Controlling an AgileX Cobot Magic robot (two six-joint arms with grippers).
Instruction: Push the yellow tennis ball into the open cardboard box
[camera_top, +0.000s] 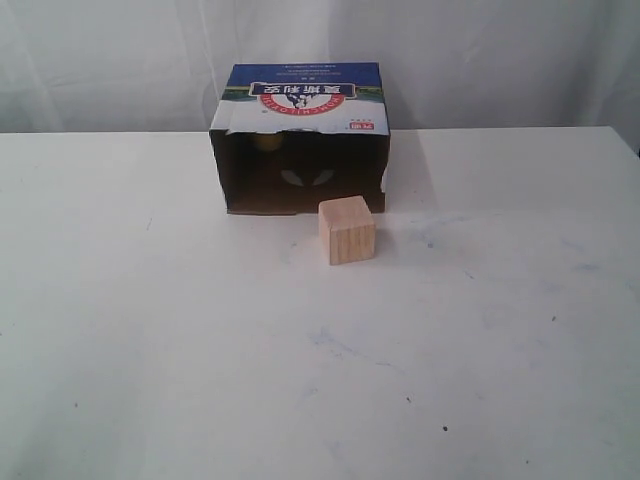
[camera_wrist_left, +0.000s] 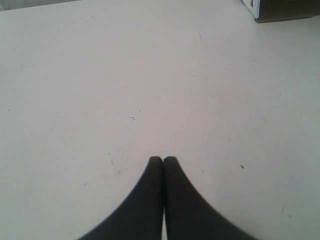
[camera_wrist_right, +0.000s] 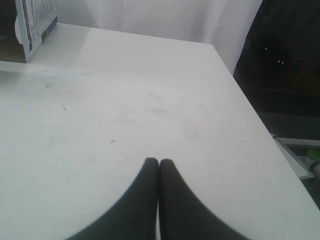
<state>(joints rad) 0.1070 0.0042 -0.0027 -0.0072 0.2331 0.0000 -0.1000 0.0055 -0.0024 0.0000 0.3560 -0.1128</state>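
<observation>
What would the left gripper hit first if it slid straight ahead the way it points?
Probably nothing: ahead of the left gripper lies only bare table; the open cardboard box sits off to one side.

The open cardboard box (camera_top: 300, 95) is made of brown matt cardboard, with its top panel printed in blue and its lower edge left ragged where it was torn. The cube (camera_top: 347, 229) is of pale bare wood, matt, with a faint grain. The surface (camera_top: 200, 350) is white, smooth and matt, though scuffed and specked. White cloth (camera_top: 100, 60) is hung in folds at the far side. The left fingers (camera_wrist_left: 147, 200) and the right fingers (camera_wrist_right: 142, 200) are seen as black, smooth and matt.
</observation>
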